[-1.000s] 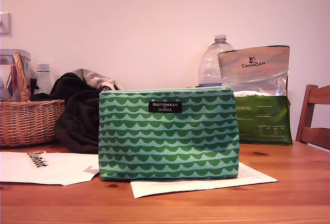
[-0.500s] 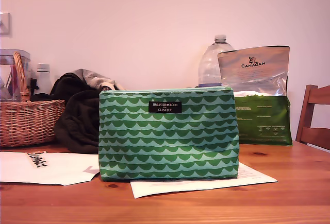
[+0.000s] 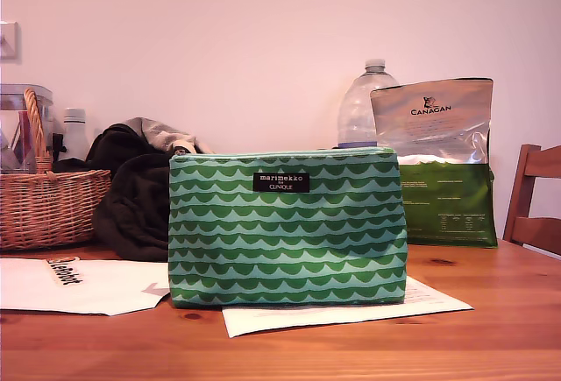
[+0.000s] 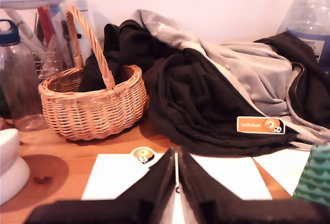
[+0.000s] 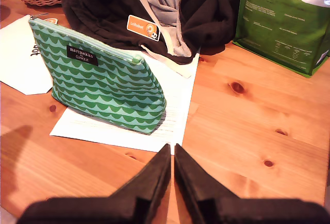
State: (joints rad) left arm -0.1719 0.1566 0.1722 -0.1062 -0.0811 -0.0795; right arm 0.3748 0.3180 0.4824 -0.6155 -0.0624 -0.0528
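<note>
Second wrist view looks along my second gripper (image 5: 171, 151), whose jaws are pinched to a thin slit with nothing between them, over bare wooden counter (image 5: 247, 131) a little in front of the green wave-patterned fabric zip pouch (image 5: 100, 87). That pouch stands upright on its narrow base, zip closed along the top, resting on a white printed paper sheet (image 5: 178, 105). As I judge it, the pouch is the thing most easily upset. Jaws this nearly closed would shove rather than grip, and a push against its soft side could tip it over or slide the paper under it across the smooth wood. Just behind the pouch lies a heap of black and grey clothing (image 5: 103, 7) with loose cords and folds that could snag a jaw tip. Off one end of the pouch, apart from it, stands a green and silver pet-food bag (image 5: 281, 23) with a clear plastic water bottle (image 3: 364, 105) behind it, both tall enough to topple if an arm swept wide. My first gripper (image 4: 176, 158) has its jaws likewise almost touching and empty, over another white sheet (image 4: 118, 175) beside the pouch. A woven wicker basket with a hoop handle (image 4: 93, 113) sits past the clothing from the pouch, light enough that a stray nudge might skid it. Neither gripper shows in the exterior view, so I cannot tell how high either hangs.
</note>
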